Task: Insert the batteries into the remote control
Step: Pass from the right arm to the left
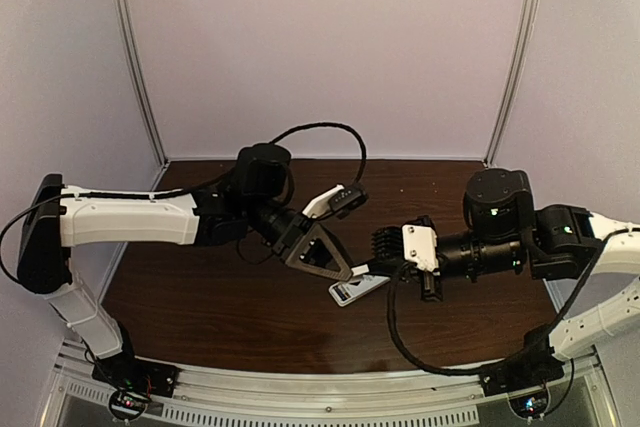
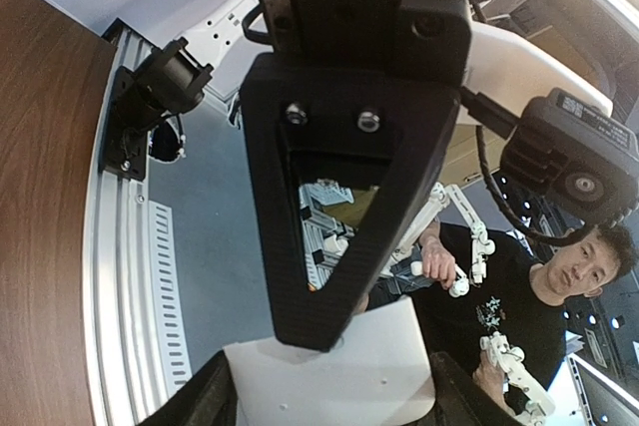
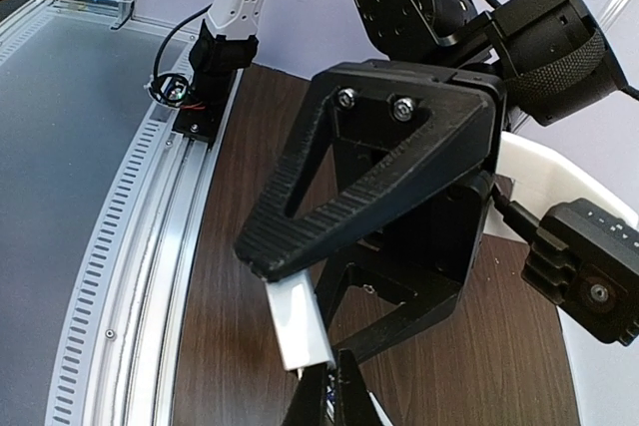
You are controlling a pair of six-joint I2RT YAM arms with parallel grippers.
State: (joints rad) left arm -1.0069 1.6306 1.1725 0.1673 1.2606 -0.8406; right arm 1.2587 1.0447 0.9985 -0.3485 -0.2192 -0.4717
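1. two arms: the left arm (image 1: 120, 219) reaches in from the left and the right arm (image 1: 585, 237) from the right. their tips meet near the middle of the table (image 1: 220, 307).
2. one remote control (image 1: 358, 289), white, lies a little right of the table's centre, below the two tips. from above it shows a dark patch on its upward face.
3. two pincers. the left pincer (image 1: 345, 272) is spread, with one of its black fingers (image 3: 369, 177) on each side of a separate small white block. i cannot tell whether they press on it.
4. the right pincer (image 1: 378, 259) is pressed together, and its tip pinches one end of the white block. the left wrist view shows this best.
5. one person (image 2: 589, 266) in a dark shirt stands beyond the near edge of the table, seen from the left wrist only.
6. the table is dark brown wood grain. a ribbed metal rail (image 1: 300, 402) runs along its near edge, where both arms are bolted. pale lilac walls (image 1: 330, 47) close the far side and both flanks.
7. from above, the pincers cover much of the remote control, and its buttons are too small to make out.
8. the left wrist view shows only a plain white face of the block, cut off by the lower edge. the right wrist view shows its narrow side, between the left pincer's fingers.
9. i cannot tell whether the remote control rests on the table or hangs just above it. the block hangs well above the table.
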